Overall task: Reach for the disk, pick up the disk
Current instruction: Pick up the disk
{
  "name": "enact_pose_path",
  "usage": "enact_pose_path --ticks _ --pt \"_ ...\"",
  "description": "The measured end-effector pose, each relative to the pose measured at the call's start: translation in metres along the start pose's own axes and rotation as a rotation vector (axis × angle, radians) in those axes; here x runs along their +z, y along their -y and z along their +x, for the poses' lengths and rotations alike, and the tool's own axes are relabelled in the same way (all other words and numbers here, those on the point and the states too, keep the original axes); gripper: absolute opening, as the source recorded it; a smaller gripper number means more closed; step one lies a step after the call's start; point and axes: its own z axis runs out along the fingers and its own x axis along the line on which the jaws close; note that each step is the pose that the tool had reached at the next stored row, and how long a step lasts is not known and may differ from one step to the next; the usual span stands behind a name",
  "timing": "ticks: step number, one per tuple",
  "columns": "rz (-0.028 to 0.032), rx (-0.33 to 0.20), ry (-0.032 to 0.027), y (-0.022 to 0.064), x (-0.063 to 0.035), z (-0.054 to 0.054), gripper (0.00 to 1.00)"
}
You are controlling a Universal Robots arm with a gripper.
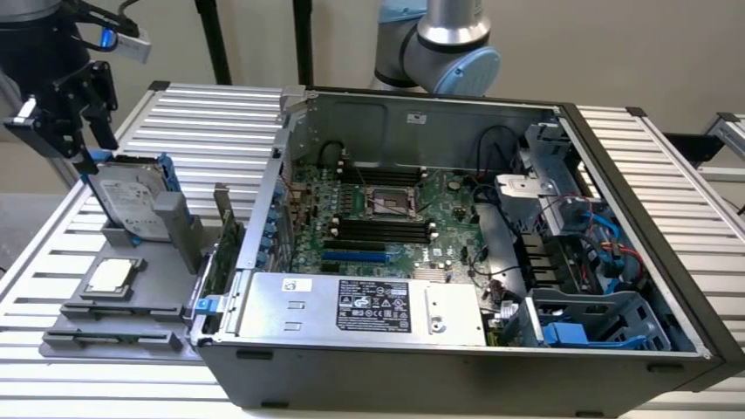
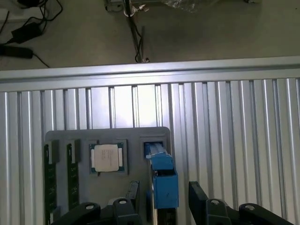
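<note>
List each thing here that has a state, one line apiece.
tool: open, above the disk, not gripping it.
disk: standing upright in the grey holder, not lifted.
chip: lying flat in the grey holder.
computer case: lying on its side, open, insides exposed.

Open computer case (image 1: 466, 384) on slatted table (image 1: 209, 113); square silver chip (image 1: 111, 276) on grey tray (image 1: 117, 338).

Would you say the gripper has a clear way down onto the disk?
Probably yes: the gripper hangs above the disk, which stands on edge in its grey holder, open fingers either side of its top edge, nothing between.
</note>
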Motion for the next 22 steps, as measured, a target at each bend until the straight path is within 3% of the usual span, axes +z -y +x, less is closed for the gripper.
enact_pose_path --ticks 15,22 --pt "0.0002 -0.009 -0.0003 -0.0003 0.0199 0.0 0.54" --pt "0.0084 -0.018 -0.0001 -0.0007 0.0242 0.0 0.54"
